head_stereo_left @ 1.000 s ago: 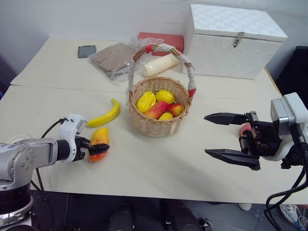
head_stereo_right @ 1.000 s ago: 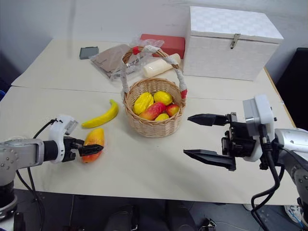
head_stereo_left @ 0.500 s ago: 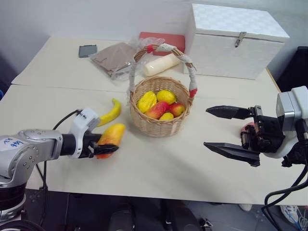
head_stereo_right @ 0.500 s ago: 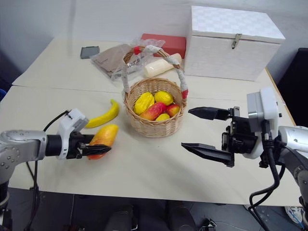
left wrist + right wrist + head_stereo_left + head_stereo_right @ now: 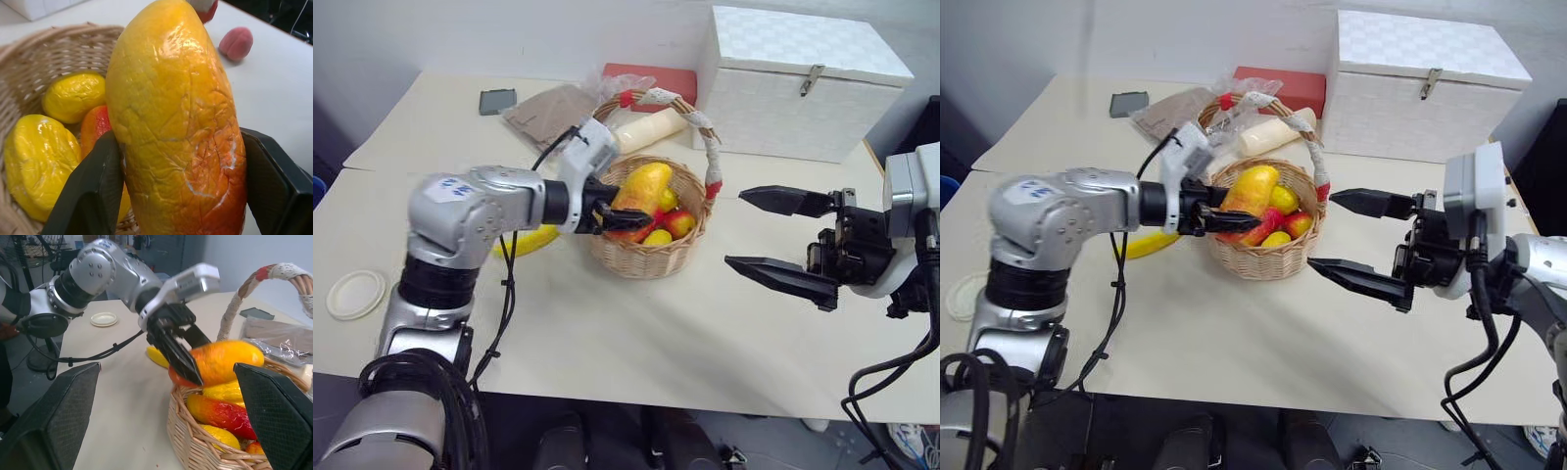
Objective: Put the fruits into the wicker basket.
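My left gripper point(image 5: 628, 208) is shut on the orange-red-and-yellow mango point(image 5: 644, 186), holding it just above the left side of the wicker basket point(image 5: 648, 262). Several yellow and red fruits point(image 5: 68, 95) lie inside the basket. The yellow banana point(image 5: 523, 242) lies on the table left of the basket, partly hidden behind my left arm. In the left wrist view a pink peach point(image 5: 236, 43) sits on the table beyond the basket. To the right of the basket my right gripper point(image 5: 735, 227) hangs open and empty above the table, pointing left.
A large white box point(image 5: 803, 83) stands at the back right. A red box point(image 5: 646, 76), a wrapped cream cylinder point(image 5: 646, 127), a brown packet point(image 5: 553, 110) and a dark device point(image 5: 497, 100) lie behind the basket. Near the left edge is a white lid point(image 5: 355, 294).
My left gripper lifted the mango off the table and carried it right and up, from beside the banana to over the basket. The right gripper stayed open, nearly in place.
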`<state>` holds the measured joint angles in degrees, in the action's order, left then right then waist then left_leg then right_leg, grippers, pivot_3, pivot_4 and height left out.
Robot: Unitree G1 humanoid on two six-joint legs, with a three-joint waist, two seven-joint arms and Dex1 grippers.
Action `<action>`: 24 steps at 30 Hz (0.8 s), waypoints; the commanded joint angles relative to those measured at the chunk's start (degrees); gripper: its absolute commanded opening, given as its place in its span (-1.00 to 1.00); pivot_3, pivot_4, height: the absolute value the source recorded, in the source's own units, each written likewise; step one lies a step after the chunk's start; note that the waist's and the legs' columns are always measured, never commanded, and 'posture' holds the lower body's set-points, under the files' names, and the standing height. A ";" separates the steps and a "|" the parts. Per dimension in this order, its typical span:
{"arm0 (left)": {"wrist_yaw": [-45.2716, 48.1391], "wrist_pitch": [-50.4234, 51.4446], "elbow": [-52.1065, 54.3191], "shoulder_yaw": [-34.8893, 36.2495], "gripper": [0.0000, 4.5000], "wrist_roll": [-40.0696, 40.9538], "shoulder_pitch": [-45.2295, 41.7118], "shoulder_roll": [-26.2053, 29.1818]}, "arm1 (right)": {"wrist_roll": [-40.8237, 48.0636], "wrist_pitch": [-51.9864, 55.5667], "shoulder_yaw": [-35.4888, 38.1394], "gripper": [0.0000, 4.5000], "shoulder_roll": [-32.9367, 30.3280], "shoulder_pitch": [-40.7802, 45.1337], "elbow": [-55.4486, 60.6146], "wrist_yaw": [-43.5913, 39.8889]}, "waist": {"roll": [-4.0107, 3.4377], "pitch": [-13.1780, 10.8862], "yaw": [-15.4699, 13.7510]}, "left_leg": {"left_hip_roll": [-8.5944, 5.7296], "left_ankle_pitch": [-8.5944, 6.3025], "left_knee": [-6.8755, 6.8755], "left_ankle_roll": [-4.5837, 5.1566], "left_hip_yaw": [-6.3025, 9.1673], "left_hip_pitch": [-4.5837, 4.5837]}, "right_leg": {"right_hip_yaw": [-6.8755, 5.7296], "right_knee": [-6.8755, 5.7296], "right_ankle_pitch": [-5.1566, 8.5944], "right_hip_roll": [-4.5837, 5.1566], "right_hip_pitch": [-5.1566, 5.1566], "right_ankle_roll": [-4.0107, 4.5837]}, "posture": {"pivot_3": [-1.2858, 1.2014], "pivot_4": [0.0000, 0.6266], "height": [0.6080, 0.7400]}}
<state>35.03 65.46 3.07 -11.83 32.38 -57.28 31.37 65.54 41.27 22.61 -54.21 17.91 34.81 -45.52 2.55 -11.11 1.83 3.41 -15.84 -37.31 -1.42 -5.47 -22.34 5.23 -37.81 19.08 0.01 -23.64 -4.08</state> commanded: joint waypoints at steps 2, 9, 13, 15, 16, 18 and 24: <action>2.18 -5.26 -1.23 1.02 0.99 -3.31 -1.19 0.83 | 2.23 0.42 1.70 1.00 -1.22 0.82 2.25 2.06 | 0.00 0.00 0.13 | 0.00 -0.02 -0.01 0.05 -0.02 0.01 | 0.02 -0.03 0.00 0.00 0.00 0.00 | 0.03 -0.52 1.00; 13.08 -8.68 8.27 13.22 0.99 3.34 7.70 10.13 | 2.39 0.55 0.33 1.00 -1.08 2.01 1.74 2.87 | -0.01 -0.01 0.69 | 0.07 0.01 0.02 0.02 -0.03 0.01 | 0.00 -0.07 0.00 0.00 -0.01 0.00 | 0.03 -0.52 1.00; 22.43 -16.90 5.37 14.05 0.99 -3.58 17.41 27.36 | 1.43 0.76 -0.56 1.00 -1.68 2.80 0.59 0.81 | -0.02 -0.01 1.84 | 0.14 0.08 0.11 -0.13 -0.04 0.07 | -0.01 -0.12 0.06 -0.03 -0.05 0.12 | 0.03 -0.52 1.00; 25.44 -20.78 1.67 14.13 0.99 -6.26 20.66 33.26 | 0.64 0.57 -1.13 1.00 -1.87 3.04 0.20 0.04 | -0.03 -0.02 1.64 | 0.13 -0.02 0.12 0.11 -0.02 0.15 | -0.05 -0.15 0.10 -0.02 -0.02 0.18 | 0.03 -0.52 1.00; 28.01 -22.85 -0.25 14.91 0.99 -7.22 22.87 36.46 | 0.19 0.42 -1.44 1.00 -1.88 3.28 0.03 -0.20 | -0.02 -0.03 1.60 | 0.13 -0.03 0.11 0.15 -0.01 0.14 | -0.08 -0.15 0.09 -0.02 -0.02 0.20 | 0.03 -0.52 1.00; 33.19 -26.64 -3.55 16.88 0.99 -8.91 28.31 42.79 | 0.02 0.45 -1.89 1.00 -1.68 3.84 -0.29 -0.23 | -0.02 -0.03 1.57 | 0.11 -0.07 0.11 0.23 0.00 0.14 | -0.12 -0.10 0.09 0.06 0.00 0.26 | 0.03 -0.52 1.00; 34.42 -36.86 -14.57 15.52 0.99 -15.51 30.66 45.18 | -0.28 0.44 -2.09 1.00 -1.15 3.54 -0.24 -0.51 | -0.02 -0.03 0.99 | 0.05 -0.17 0.16 0.40 -0.03 0.00 | -0.40 -0.02 0.18 0.42 -0.04 0.41 | 0.03 -0.52 1.00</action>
<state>69.56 30.82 -10.13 3.28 18.19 -24.77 76.97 65.22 42.54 19.88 -55.40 21.10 33.90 -45.76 2.53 -11.14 2.83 3.46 -16.01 -37.16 -1.01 -5.49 -22.38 4.81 -37.82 19.25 0.42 -23.69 -3.67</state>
